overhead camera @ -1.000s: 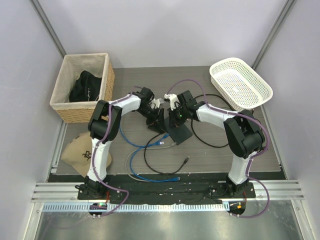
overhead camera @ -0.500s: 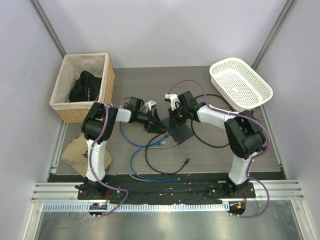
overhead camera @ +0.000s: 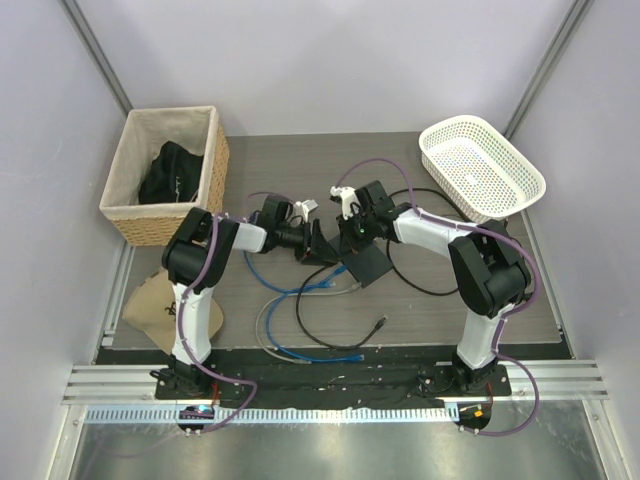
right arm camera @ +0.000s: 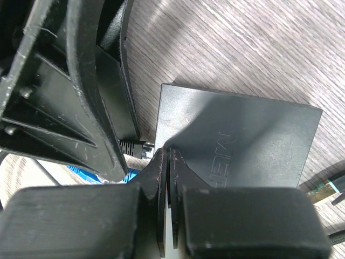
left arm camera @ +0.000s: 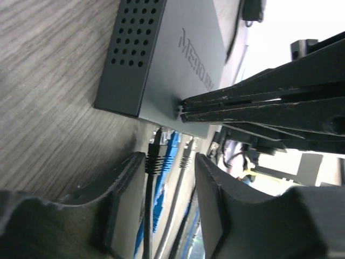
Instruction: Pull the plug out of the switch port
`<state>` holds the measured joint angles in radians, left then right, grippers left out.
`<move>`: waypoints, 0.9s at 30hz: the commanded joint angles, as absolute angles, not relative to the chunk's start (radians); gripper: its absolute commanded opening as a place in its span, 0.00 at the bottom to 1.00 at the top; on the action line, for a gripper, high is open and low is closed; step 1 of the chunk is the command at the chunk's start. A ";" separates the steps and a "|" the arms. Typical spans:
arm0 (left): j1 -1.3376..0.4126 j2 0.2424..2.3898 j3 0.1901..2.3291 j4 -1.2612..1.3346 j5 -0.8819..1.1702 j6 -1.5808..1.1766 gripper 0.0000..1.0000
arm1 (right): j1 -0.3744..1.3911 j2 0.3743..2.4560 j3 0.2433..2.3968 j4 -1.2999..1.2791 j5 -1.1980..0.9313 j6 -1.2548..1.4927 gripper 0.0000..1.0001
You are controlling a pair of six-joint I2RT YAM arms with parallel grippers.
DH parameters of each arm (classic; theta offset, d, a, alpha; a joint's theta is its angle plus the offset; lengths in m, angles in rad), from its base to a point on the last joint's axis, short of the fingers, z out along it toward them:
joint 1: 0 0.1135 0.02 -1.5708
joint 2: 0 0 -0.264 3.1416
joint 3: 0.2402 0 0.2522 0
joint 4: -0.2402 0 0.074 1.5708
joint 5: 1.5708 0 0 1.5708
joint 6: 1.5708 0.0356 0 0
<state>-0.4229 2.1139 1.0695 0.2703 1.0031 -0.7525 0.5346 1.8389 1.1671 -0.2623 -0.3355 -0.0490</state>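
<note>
1. Left gripper (left arm camera: 170, 157): the fingers stand apart, lying low along the bench (overhead camera: 450, 310). The black plug (left arm camera: 153, 159) sits between them, close against one finger (left arm camera: 126, 172) and clear of the other. No clamp is evident.
2. Right gripper (right arm camera: 168, 154): the fingers are pressed together with nothing between them. Their tips bear down on the top face of the switch (left arm camera: 161, 59), just inside its port edge.
3. Plug: its long axis runs square into the port edge of the switch, nose toward the box. Its black cord trails back between the left fingers. The nose meets the box edge, but whether it is fully seated cannot be told. The switch port itself is hidden behind the plug.
4. Beside the plug along the same edge are a blue plug (left arm camera: 170, 147) and a grey plug (left arm camera: 186, 156).
5. Switch: it lies flat near the middle of the bench, skewed to the bench edges. The port edge faces the left side, toward the left gripper.
6. Blue cables (overhead camera: 300, 352) and a grey cable (overhead camera: 262, 325) loop toward the near edge.
7. Wicker basket (overhead camera: 215, 160), far left corner: it holds a black garment (overhead camera: 168, 172).
8. White plastic basket (overhead camera: 497, 207), far right corner: its perforated floor is in plain view.
9. A tan cap (overhead camera: 150, 303) lies at the left edge, toward the near corner.
</note>
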 commanded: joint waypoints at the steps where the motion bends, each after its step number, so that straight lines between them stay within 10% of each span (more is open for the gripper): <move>1: -0.439 2.150 1.115 0.126 0.817 -0.586 0.46 | 0.541 1.873 1.147 -0.374 -0.276 -0.058 0.08; 15: -0.399 2.215 1.350 -0.253 0.845 -0.411 0.38 | 0.427 1.638 1.085 -0.416 -0.290 -0.067 0.64; 27: -0.399 2.120 1.240 -0.356 0.807 -0.236 0.02 | 0.387 1.503 0.911 -0.351 -0.324 -0.002 0.69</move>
<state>-0.4015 2.1529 1.2957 -0.2466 0.9272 -0.3664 0.3904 1.5631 0.9333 -0.3973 -0.3069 -0.0372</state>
